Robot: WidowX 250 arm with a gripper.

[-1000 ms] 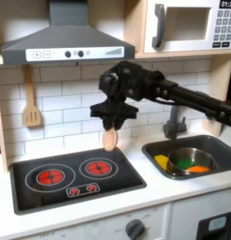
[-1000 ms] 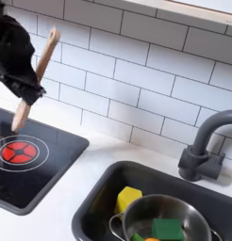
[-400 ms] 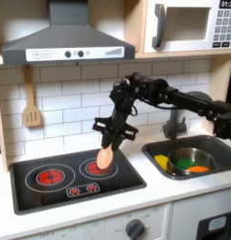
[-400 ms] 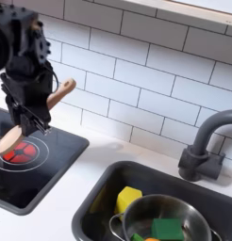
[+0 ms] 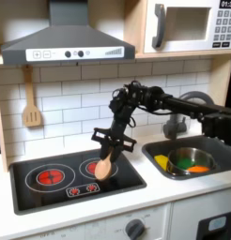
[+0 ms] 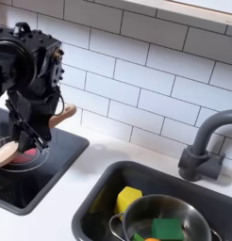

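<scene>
My gripper is shut on a wooden spoon and hangs over the black toy stove. In the first exterior view the spoon's bowl hangs just above the right red burner. In the second exterior view the spoon lies tilted, its handle end pointing up to the right and its bowl low over the red burner. I cannot tell whether the bowl touches the stove top.
A sink to the stove's right holds a metal pot with green and orange toy food, and a yellow piece beside it. A grey faucet stands behind. A wooden spatula hangs on the tiled wall.
The arm has come down over the stove. The spoon went from nearly upright and high to tilted and low over the right burner. The gripper stays shut on it.
</scene>
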